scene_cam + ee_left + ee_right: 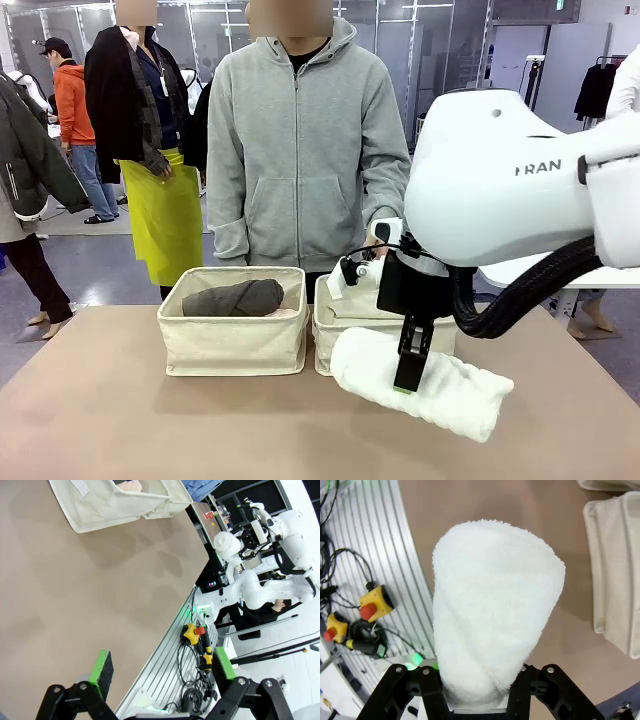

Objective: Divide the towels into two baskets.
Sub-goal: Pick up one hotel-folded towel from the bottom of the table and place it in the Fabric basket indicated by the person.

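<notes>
Behind the matte brown worktop [120, 420] lies a glossy grey floor [90, 260]; tall glass partition panels [400, 40] line the back, and dark garments hang on a rack [597, 90].

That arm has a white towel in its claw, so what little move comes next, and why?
Probably carry it back over the right basket and let go. The right gripper is shut on the white towel, held in front of that basket, while the left basket already holds a dark grey towel.
</notes>
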